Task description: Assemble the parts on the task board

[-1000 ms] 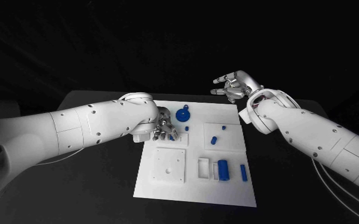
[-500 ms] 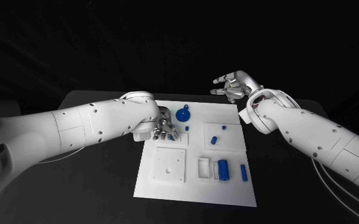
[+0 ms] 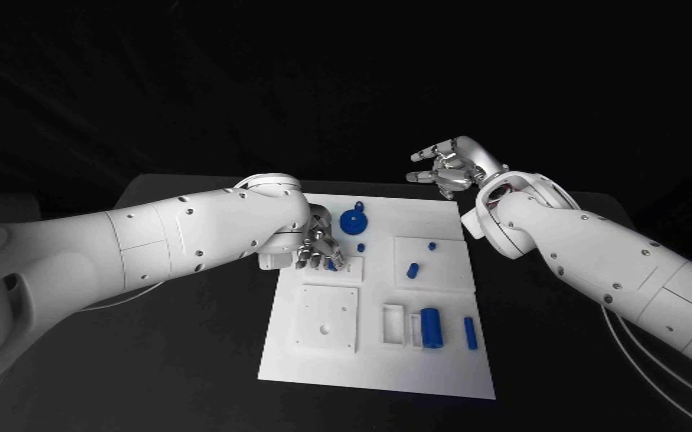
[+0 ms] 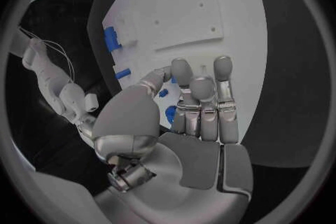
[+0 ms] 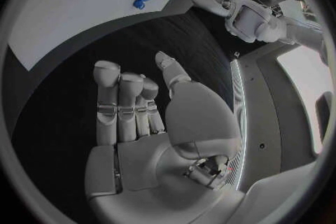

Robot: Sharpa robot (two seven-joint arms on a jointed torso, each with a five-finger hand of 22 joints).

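From the head view, your left hand (image 3: 319, 250) sits fingers-down on the white task board (image 3: 378, 362) over a small blue plastic part (image 3: 333, 264); it looks light, rigid and slick, so pinch its sides. Left wrist view: the fingers (image 4: 201, 102) curl round it, but whether they actually grip it, can't tell. Right wrist view: your right hand (image 5: 140, 117) is half-curled, empty, over the black worktop (image 5: 84, 67).

Before me stands a black table (image 3: 188, 352), and the white task board (image 3: 375, 362) lies flat on its middle, the one thing I see resting directly on that dark top.
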